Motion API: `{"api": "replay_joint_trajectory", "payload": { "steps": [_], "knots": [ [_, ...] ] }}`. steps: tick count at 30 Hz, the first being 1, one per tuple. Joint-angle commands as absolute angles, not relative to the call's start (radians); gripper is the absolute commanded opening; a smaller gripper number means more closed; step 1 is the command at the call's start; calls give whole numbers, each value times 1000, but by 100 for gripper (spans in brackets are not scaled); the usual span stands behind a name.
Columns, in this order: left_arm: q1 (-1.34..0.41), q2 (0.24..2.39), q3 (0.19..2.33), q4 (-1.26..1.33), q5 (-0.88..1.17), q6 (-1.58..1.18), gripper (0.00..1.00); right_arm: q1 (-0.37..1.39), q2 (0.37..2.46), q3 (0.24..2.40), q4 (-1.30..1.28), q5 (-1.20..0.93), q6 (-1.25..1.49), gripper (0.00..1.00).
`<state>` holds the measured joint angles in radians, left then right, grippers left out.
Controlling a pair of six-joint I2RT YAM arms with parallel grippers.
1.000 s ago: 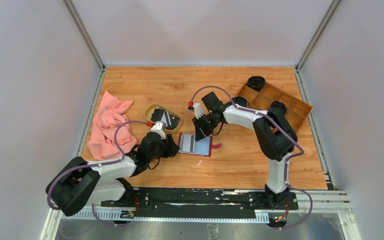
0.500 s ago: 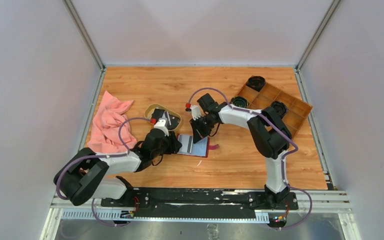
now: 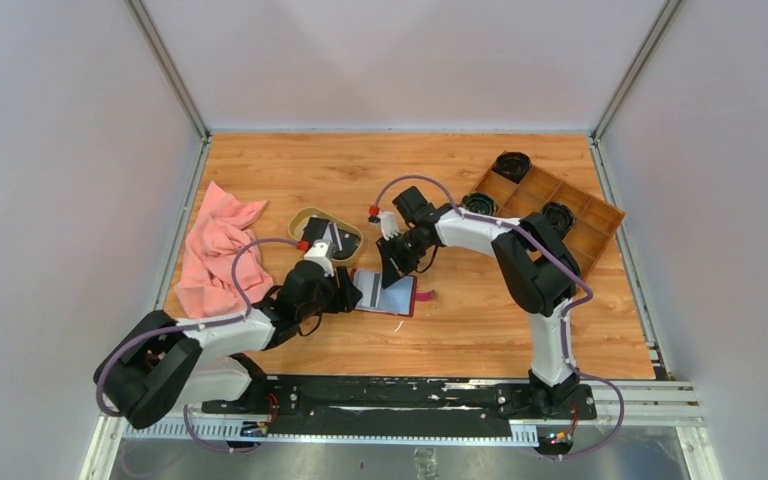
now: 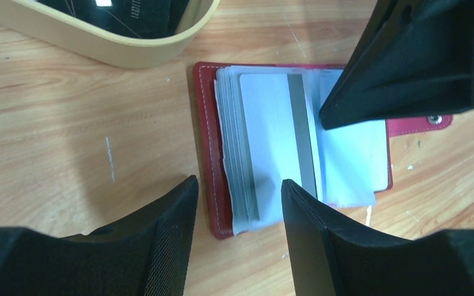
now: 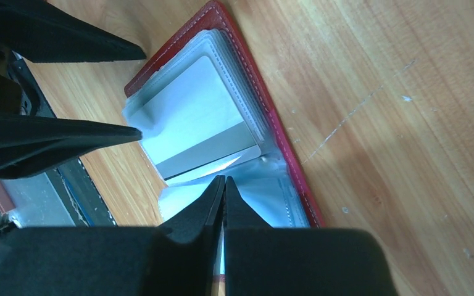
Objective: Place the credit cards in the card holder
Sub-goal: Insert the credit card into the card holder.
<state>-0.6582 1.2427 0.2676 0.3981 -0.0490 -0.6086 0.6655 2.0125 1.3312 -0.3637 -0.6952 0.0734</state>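
Since a second before, you had brought the right gripper (image 3: 392, 275) a little leftward and down onto the open card holder (image 3: 396, 297), the left gripper (image 3: 346, 293) had stayed almost in place by the holder's left side, and the holder itself had slid slightly left. From above, the holder lay open on the table (image 3: 360, 170) between the two grippers, just in front of the oval dish (image 3: 300, 214), with the pink cloth (image 3: 215, 250) well off to the left and the wooden tray (image 3: 585, 225) at the far right. In the left wrist view, your left jaws stood apart, one finger on each side of the holder's left edge without clamping it. A pale grey card (image 4: 265, 135) with a darker stripe lay at the top clear pocket; you could not tell whether it was on or inside it. Black cards (image 4: 136, 9) sat in the dish beyond. In the right wrist view, your right jaws were pressed together, their tips resting on the pockets just beside the grey card's edge, and one left fingertip touched the corner of a clear sleeve.
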Motion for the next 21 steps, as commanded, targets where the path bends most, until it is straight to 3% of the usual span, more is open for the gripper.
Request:
{"api": "replay_joint_trajectory", "payload": {
  "steps": [1, 6, 10, 21],
  "knots": [
    [-666, 1110, 241, 296, -35, -579, 57, 656, 1973, 1371, -450, -735, -119, 5],
    [-671, 1062, 248, 276, -10, -568, 59, 644, 1924, 1415, -667, -869, -415, 11],
    [-690, 1072, 265, 277, -8, -555, 57, 652, 1924, 1374, -664, -976, -442, 24],
    [-734, 970, 290, 280, -7, -527, 54, 652, 2075, 1430, -735, -793, -401, 14]
  ]
}}
